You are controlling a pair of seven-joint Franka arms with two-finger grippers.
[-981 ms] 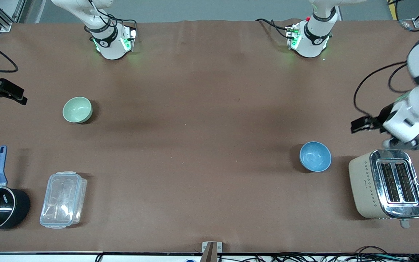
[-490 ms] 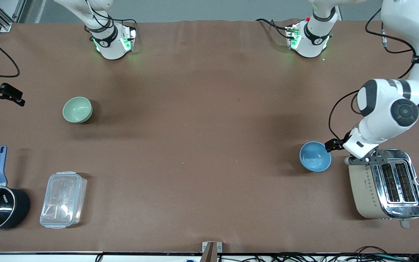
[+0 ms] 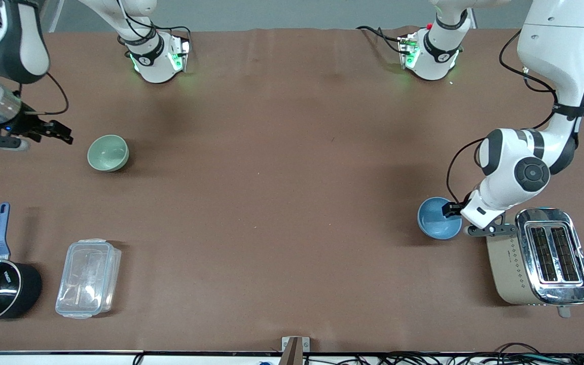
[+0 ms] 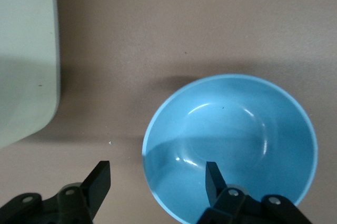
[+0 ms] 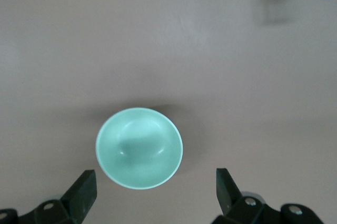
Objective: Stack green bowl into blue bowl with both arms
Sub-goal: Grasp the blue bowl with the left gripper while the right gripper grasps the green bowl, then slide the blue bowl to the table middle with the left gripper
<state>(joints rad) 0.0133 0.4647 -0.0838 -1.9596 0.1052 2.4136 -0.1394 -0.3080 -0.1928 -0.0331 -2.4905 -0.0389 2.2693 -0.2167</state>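
Stacking has not begun: left tool [image 4: 158, 182] straddles the blue bowl [image 3: 436, 219] rim, unclenched; right tool [image 5: 156, 188], wide open, hangs near the green bowl [image 3: 108, 152].

A: Front camera sits high, facing both arm bases, and takes in the whole counter [image 3: 282, 177].

B: Wrist cameras look straight down. Left is close over the blue bowl [image 4: 231, 145]; right is higher over the green bowl [image 5: 139, 148]. Front shares both bowls.
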